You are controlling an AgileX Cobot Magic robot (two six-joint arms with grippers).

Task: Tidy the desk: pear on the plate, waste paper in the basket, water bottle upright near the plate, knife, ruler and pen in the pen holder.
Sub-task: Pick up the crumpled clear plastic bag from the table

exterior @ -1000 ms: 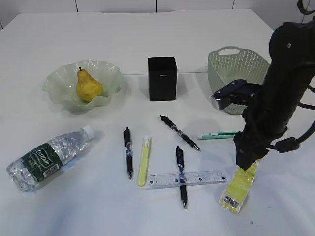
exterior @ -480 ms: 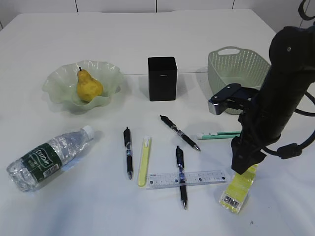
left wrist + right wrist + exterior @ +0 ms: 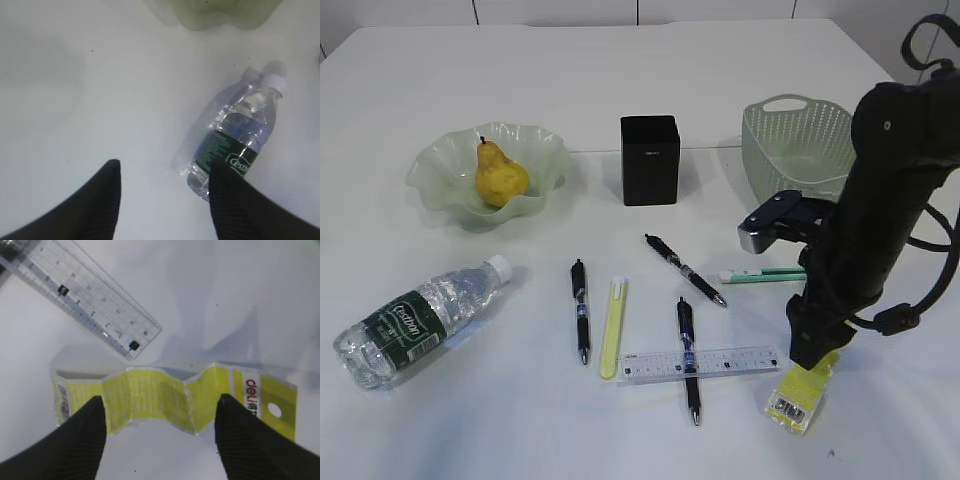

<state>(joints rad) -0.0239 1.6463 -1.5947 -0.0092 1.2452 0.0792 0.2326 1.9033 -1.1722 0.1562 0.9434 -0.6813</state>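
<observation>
The yellow pear (image 3: 500, 180) lies in the wavy pale green plate (image 3: 432, 165). The water bottle (image 3: 418, 320) lies on its side at the front left; in the left wrist view it (image 3: 235, 145) lies just right of my open, empty left gripper (image 3: 165, 165). My right gripper (image 3: 808, 352) hangs open right over the crumpled yellow waste paper (image 3: 798, 395); in the right wrist view the paper (image 3: 150, 392) lies between the open jaws (image 3: 161, 402). The clear ruler (image 3: 720, 362) lies under a black pen (image 3: 688, 345); its end shows in the right wrist view (image 3: 85, 300). The black pen holder (image 3: 650, 160) and green basket (image 3: 800, 135) stand at the back.
Two more black pens (image 3: 580, 308) (image 3: 683, 268), a yellow-green stick-shaped tool (image 3: 612, 325) and a teal and white one (image 3: 765, 274) lie mid-table. The plate's edge shows at the top of the left wrist view (image 3: 225, 12). The right arm stands in front of the basket.
The right arm has moved left and lower, bringing its gripper down closer over the yellow waste paper. Nothing on the table has moved.
</observation>
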